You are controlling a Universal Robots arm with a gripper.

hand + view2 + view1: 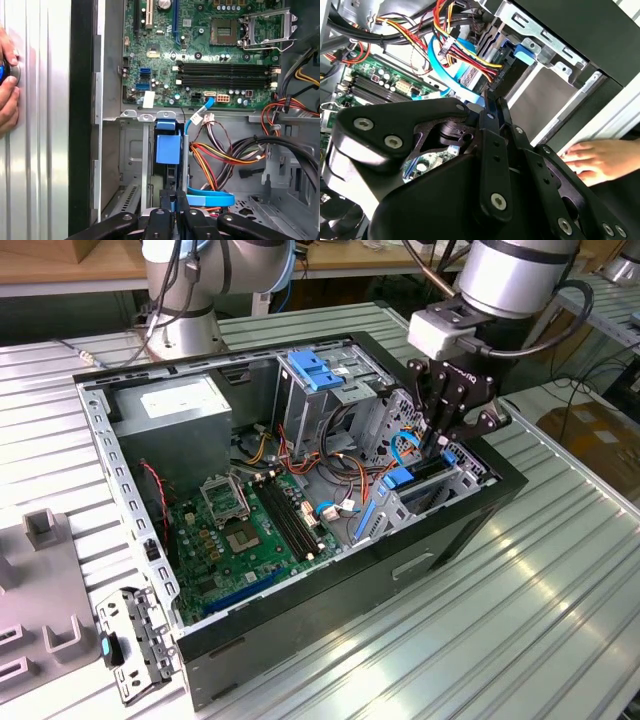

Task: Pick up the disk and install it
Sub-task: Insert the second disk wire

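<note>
Status at that moment: the PC case (330,590) lay open on the slatted metal table (560,570). In the exterior view the gripper (440,445) was down inside the case at its 3 o'clock corner, over the front drive bay.

The disk (428,472) stood on edge in that bay. We saw it as a dark slab with a blue side rail, directly under the gripper. In the first wrist view the gripper (173,199) had its jaws drawn in on the disk's (167,150) upper edge, clamped on it as far as we could see. In the second wrist view the gripper (492,97) tips looked nearly together.

Around it, in the exterior view:
- The power supply (180,415) sat at 10 o'clock in the case.
- The drive cage with its blue bracket (315,370) sat at 12 o'clock.
- The motherboard (250,540) sat at 7 o'clock, and we also saw the motherboard (200,50) in the first wrist view.
- A loose metal bracket (135,640) lay on the table at 8 o'clock, just off the case corner.

A flat blue data cable (210,200) curved just beside the gripper, and a red, yellow and black wire bundle (220,150) ran nearby.

A person's hand (600,160) rested on the table just outside the case wall. In the first wrist view we saw that hand (7,95) around something small and blue, and we couldn't tell what it was.
</note>
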